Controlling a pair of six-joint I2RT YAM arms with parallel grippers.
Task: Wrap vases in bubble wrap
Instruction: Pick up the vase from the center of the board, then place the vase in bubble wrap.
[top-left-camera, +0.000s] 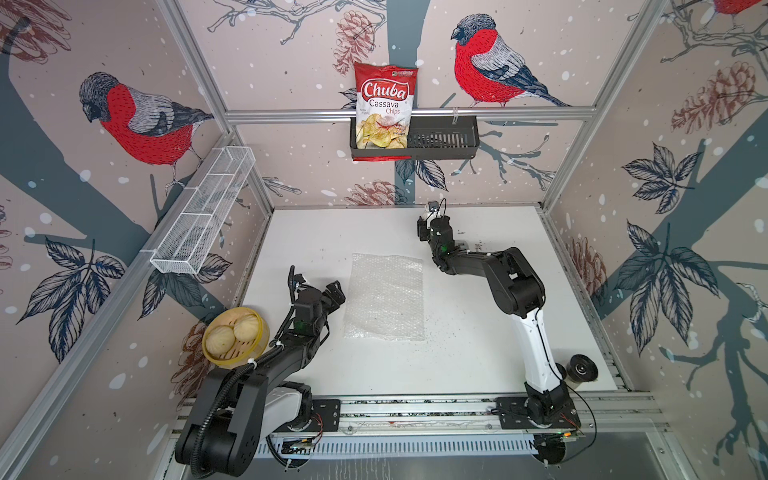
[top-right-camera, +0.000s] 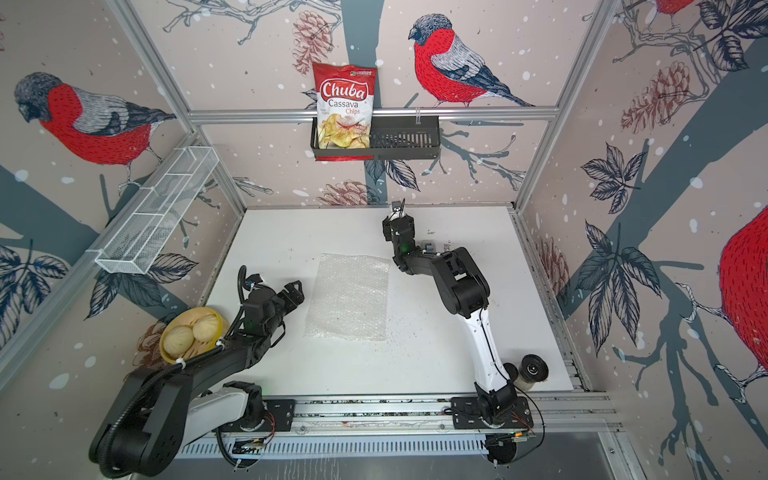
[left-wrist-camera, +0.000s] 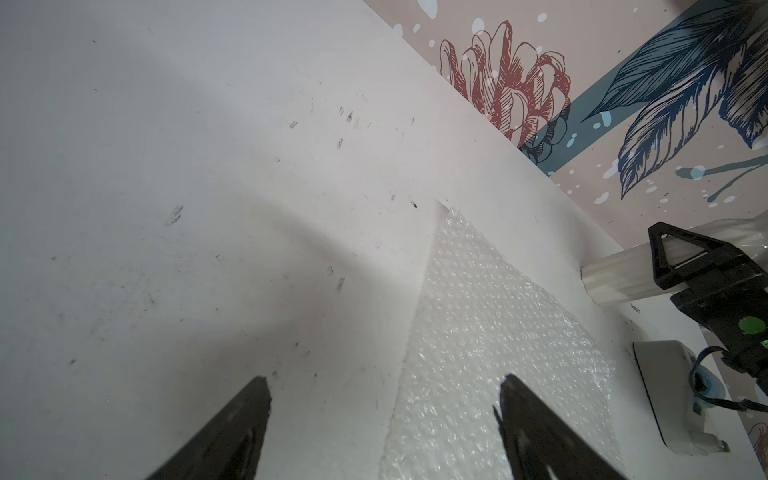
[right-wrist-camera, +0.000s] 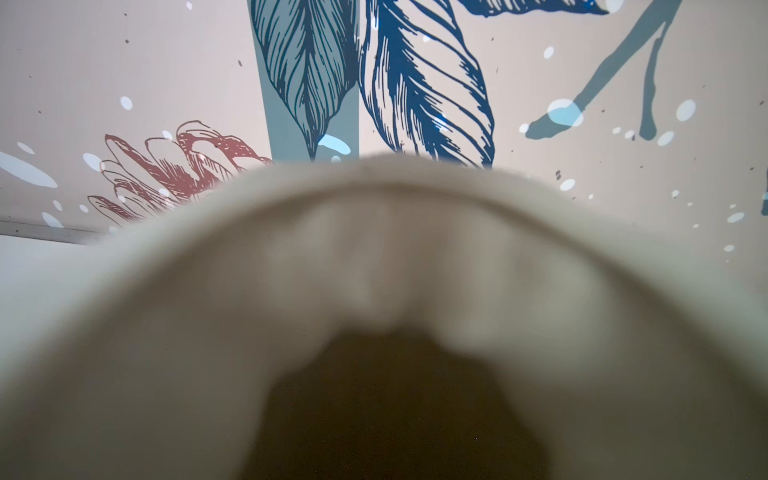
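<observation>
We see the bubble wrap lying flat near the middle of the white bench, held by neither arm. In both top views it is a pale rectangle, with its long sides running from the near edge toward the back wall.

The left tool sits just beside the sheet's left edge with its jaws spread wide and nothing between them. In the left wrist view one finger shows over bare bench and the other over the wrap.

The right tool is at the far side of the bench, close to the back wall and well apart from the sheet. It is closed around a pale vase, which lies crosswise in its grip. The right wrist view is filled by the vase's blurred hollow mouth.

A bag of chips stands in a black basket on the back wall.
</observation>
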